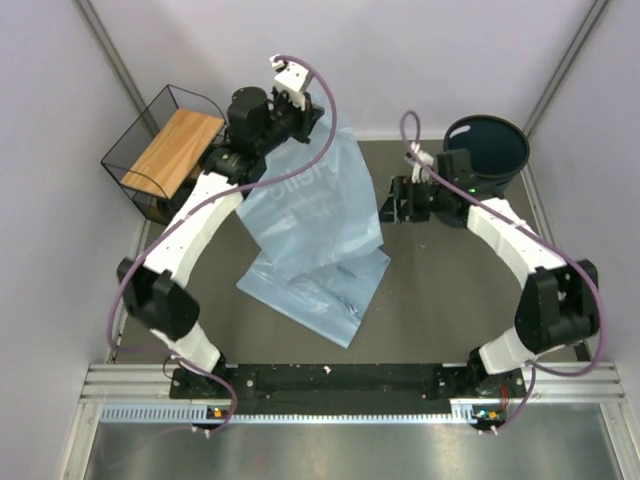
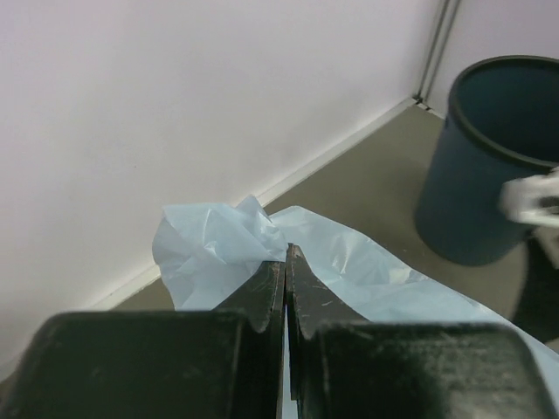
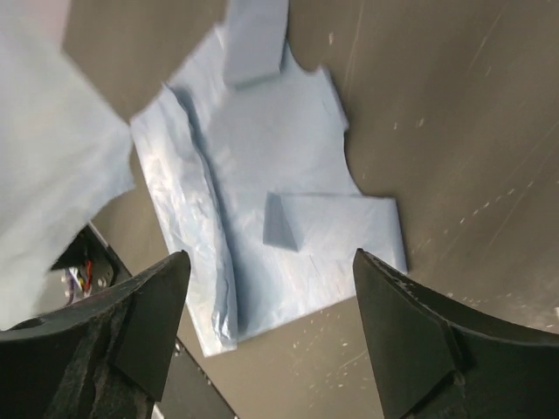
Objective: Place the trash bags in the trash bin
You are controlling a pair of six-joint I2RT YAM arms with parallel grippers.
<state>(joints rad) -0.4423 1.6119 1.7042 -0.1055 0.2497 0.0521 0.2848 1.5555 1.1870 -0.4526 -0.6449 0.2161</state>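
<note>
A trash bag hangs from the left pincer [image 2: 286, 266], clenched on its top edge, and another lies on the desk [image 1: 440, 290]; the right pincer [image 1: 392, 200] stands released beside them, near the trash bin [image 1: 500, 172].

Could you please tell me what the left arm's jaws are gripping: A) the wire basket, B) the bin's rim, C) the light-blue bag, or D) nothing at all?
C, since the left wrist view shows the left jaws pinched shut on a bunched edge of the light-blue bag.
</note>
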